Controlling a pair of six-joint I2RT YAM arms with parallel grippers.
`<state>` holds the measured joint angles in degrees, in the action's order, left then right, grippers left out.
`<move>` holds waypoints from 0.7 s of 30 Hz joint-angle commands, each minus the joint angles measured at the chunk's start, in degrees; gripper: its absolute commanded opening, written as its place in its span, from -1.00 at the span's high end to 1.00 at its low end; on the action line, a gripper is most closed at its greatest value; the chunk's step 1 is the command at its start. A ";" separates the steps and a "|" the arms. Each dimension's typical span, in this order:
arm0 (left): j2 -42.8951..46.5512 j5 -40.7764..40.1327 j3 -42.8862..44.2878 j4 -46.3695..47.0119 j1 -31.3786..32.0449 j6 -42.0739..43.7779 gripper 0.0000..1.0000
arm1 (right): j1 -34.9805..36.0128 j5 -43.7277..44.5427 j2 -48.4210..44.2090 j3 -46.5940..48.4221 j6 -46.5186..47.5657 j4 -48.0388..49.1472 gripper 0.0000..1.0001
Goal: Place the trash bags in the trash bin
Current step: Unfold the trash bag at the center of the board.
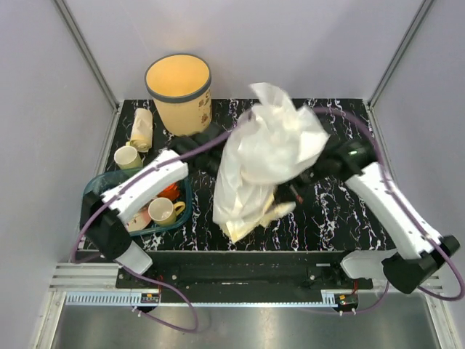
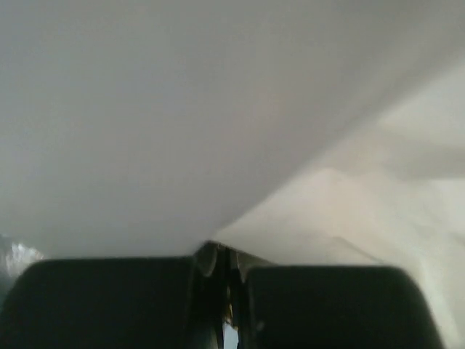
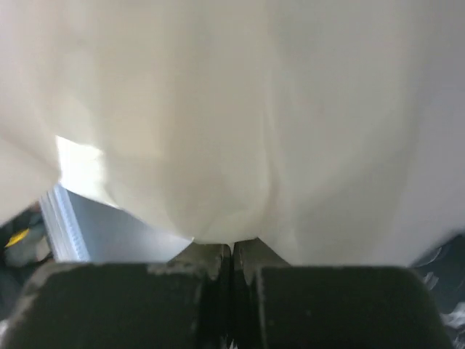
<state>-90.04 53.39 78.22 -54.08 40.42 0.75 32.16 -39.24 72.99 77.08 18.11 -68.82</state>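
Note:
The trash bag [image 1: 265, 156] is a large crinkly whitish sheet held up over the middle of the table, hanging down toward the front edge. My left gripper [image 1: 218, 149] is shut on its left side; the film fills the left wrist view [image 2: 290, 145] above the closed jaws. My right gripper [image 1: 312, 171] is shut on its right side; the film fills the right wrist view [image 3: 232, 116] too. The trash bin [image 1: 179, 93] is a round cream-yellow bucket with a dark rim, upright at the back left, apart from the bag.
A teal dish tray [image 1: 98, 185] with cups stands at the left under my left arm. A cream cup [image 1: 128, 156] and a rolled pale bundle [image 1: 142, 129] lie near the bin. Grey walls enclose the table.

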 commanded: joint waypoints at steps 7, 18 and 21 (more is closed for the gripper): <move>3.55 10.00 33.43 58.86 -18.36 -55.37 1.00 | 0.01 13.80 11.47 63.07 -10.64 0.52 1.00; 27.18 6.96 -21.33 32.72 -8.72 -31.53 1.00 | -3.07 0.83 -8.46 1.13 -4.85 -4.65 1.00; 33.52 11.99 -20.13 37.11 -6.51 -30.21 1.00 | -2.98 -8.91 -12.95 6.67 -0.44 -6.25 1.00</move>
<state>-69.95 56.55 53.19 -22.09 30.65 -36.27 28.75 -31.77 74.00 73.82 11.27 -70.94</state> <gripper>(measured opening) 0.002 0.006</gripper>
